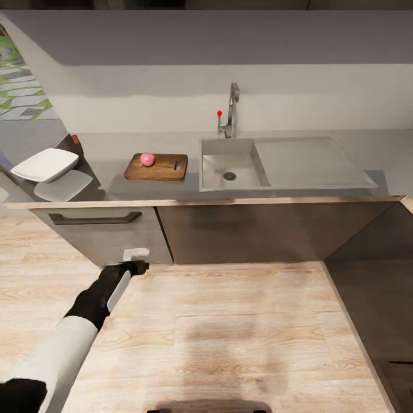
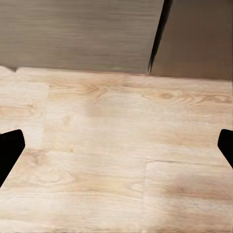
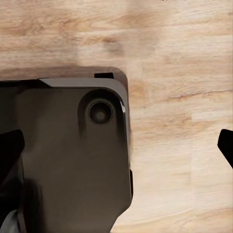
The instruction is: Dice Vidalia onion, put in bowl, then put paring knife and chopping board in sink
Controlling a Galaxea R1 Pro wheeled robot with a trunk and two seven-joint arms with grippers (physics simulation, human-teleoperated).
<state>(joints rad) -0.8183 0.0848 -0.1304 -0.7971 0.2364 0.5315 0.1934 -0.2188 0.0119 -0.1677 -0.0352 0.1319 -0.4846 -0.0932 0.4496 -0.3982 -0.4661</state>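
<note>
Item: kitchen scene, robot standing back from the counter.

Long grey metallic countertop with a thin light front edge, above dark cabinets.

Brown wooden chopping board with rounded corners and a slot handle hole: flat on the countertop, just beside the basin on its left.

Small round pinkish Vidalia onion: whole, resting on the board's far left part. Judged: removal from the basin is done; dicing is not.

Rectangular stainless steel sink with round drain and flat drainboard, chrome faucet with red knob behind it: basin holds nothing visible.

Shallow white squarish glossy bowl: at the counter's left end, well apart from the board, no pieces in it.

Paring knife: cannot be made out with certainty; a small red mark near the bowl is too small to identify.

Left gripper: low over the light wood plank floor, near the cabinet fronts, fingers spread wide, holding nothing.

Right gripper: fingers spread, nothing between them, above the floor and the robot's dark base.

Remaining, as judged: take the knife, dice, fill the bowl, put knife and board into the sink.
</note>
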